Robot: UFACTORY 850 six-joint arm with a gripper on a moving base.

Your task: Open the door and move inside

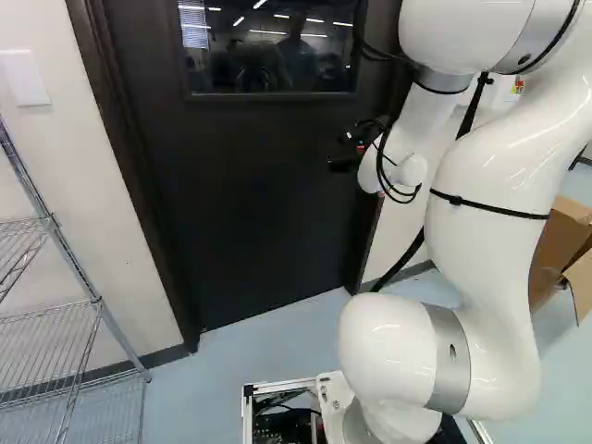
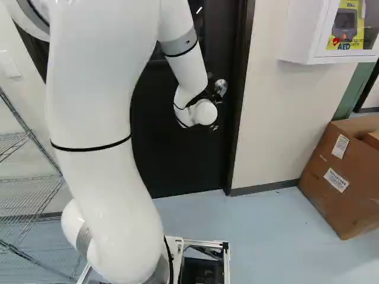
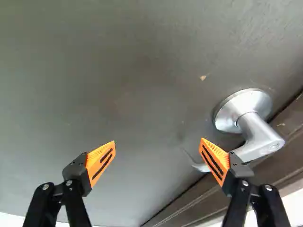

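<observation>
Facing me across the pale floor is the door, shut in its dark frame: smooth and near-black, with a dark-rimmed window reflecting strips of light. My gripper is spread wide in front of it. The handle is a silver lever on a round plate near the frame, its curved end passing behind one orange-padded finger in the wrist view.

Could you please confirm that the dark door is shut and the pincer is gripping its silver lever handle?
Not quite: the wrist view shows the pincer open, not gripping the silver lever handle. The dark door is shut, as you say.
</observation>
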